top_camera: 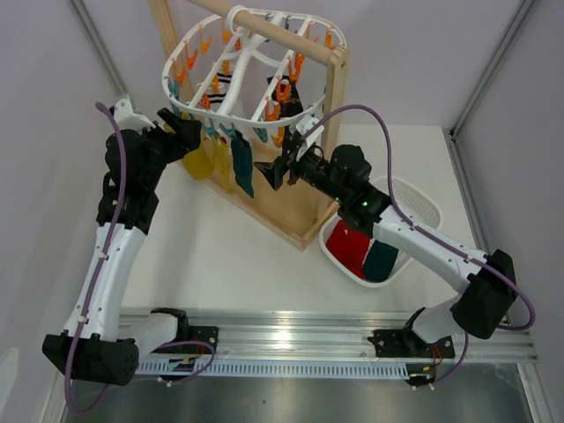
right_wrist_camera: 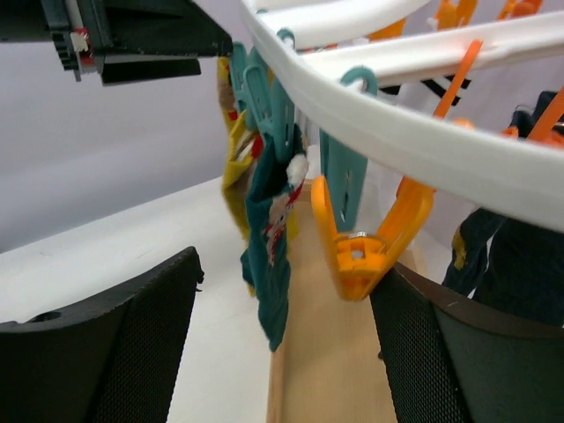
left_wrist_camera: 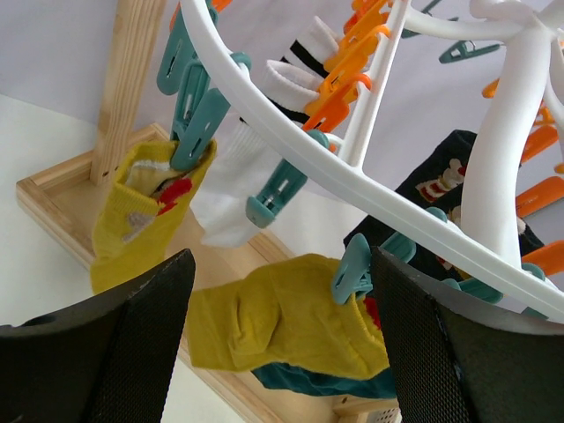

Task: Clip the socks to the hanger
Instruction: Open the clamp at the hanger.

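Left gripper [top_camera: 181, 130] and right gripper [top_camera: 275, 172] both gape wide, holding nothing, by the hanger [top_camera: 169, 88] at upper centre. Red sock [top_camera: 351, 248] lies in the basket [top_camera: 421, 204], lower right. It looks light and floppy, so I'd pinch its cuff.

Bright, diffuse light fills every view; shadows on the white tabletop [top_camera: 220, 256] are faint. The right wrist view is soft, its hanger rim [right_wrist_camera: 397, 132] and orange peg [right_wrist_camera: 366, 251] blurred. The left wrist view is sharper.
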